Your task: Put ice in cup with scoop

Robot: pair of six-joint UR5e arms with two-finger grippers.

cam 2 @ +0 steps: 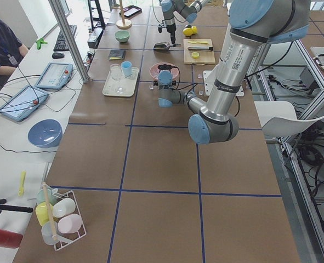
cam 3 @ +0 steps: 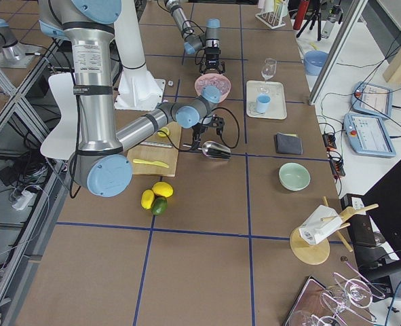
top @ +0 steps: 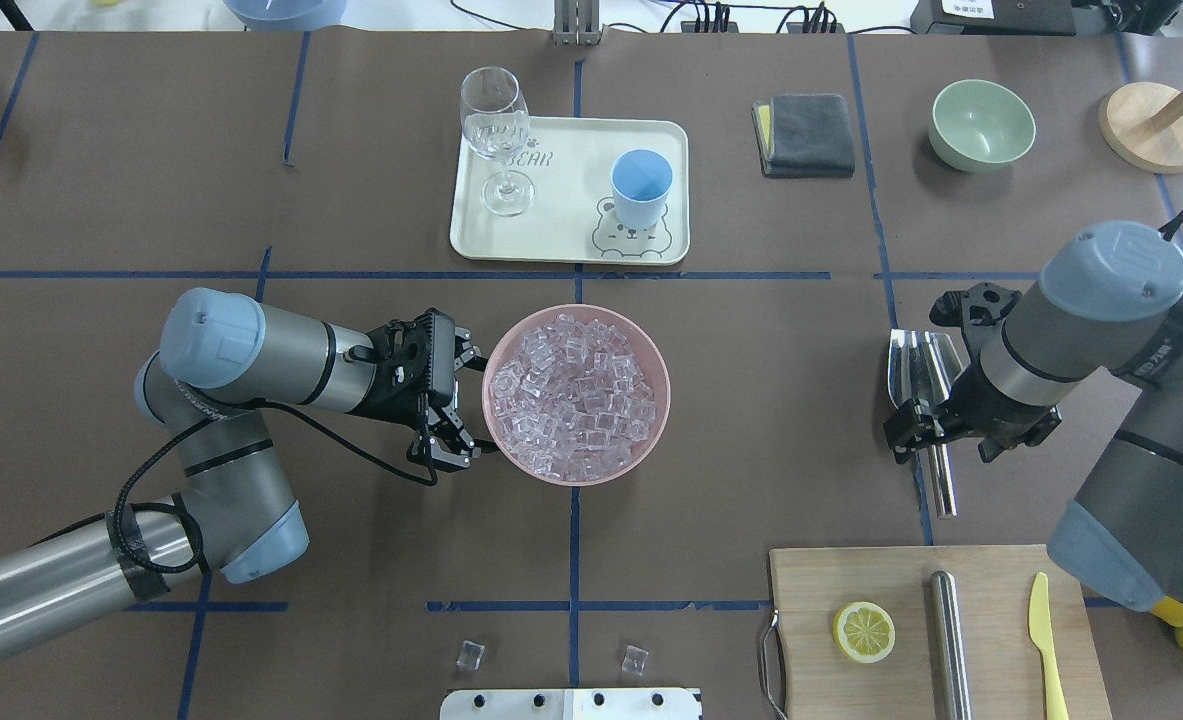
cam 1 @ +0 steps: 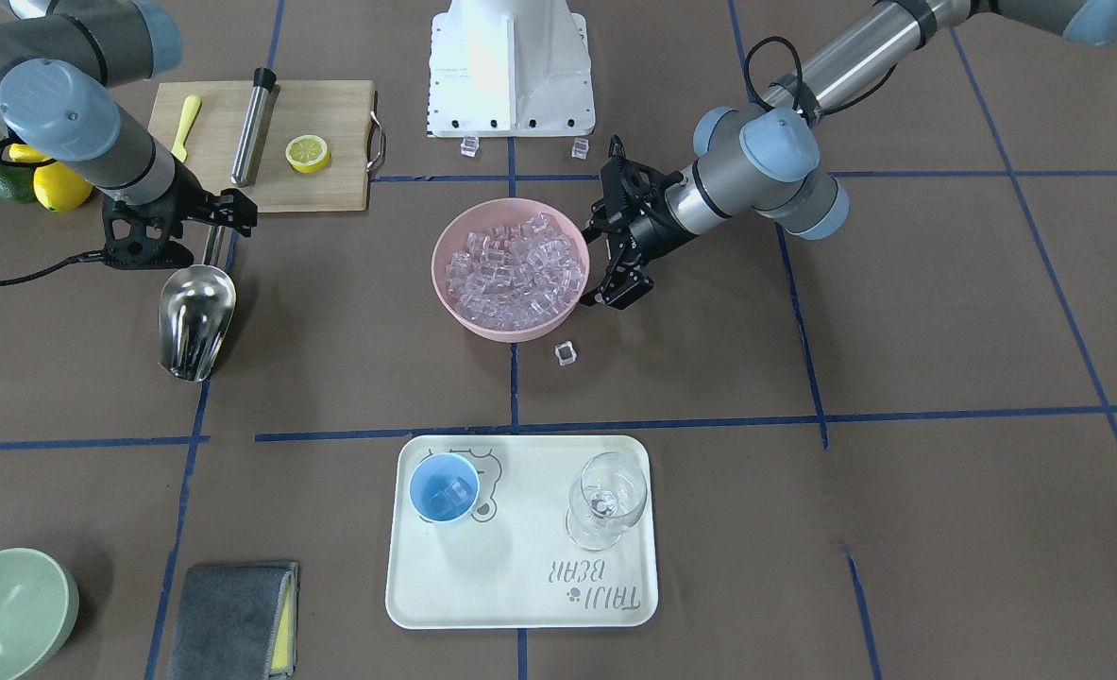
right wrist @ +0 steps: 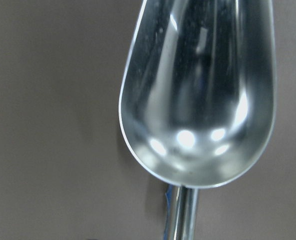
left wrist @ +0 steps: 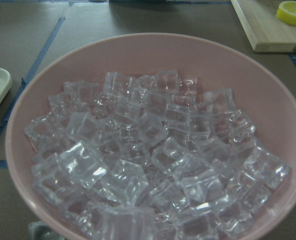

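The scoop [top: 916, 365] lies trough-up on the table [top: 771, 420], at 3 o'clock of the bowl [top: 664, 385] of ice [top: 576, 395] in the overhead view. Its long axis runs 12 to 6, mouth toward 12 and handle toward 6.

The right gripper [top: 941, 438] sits over the handle, jaws seemingly apart on either side of it. The left gripper [top: 463, 405], jaws apart, sits at the bowl's 9.

Likely risks:
- The thin round handle may roll in the pinch, so a loaded scoop twists and spills.
- The scoop's mouth looks wider than the cup [top: 641, 185], which stands at 3 on the tray [top: 561, 200], so cubes may miss.
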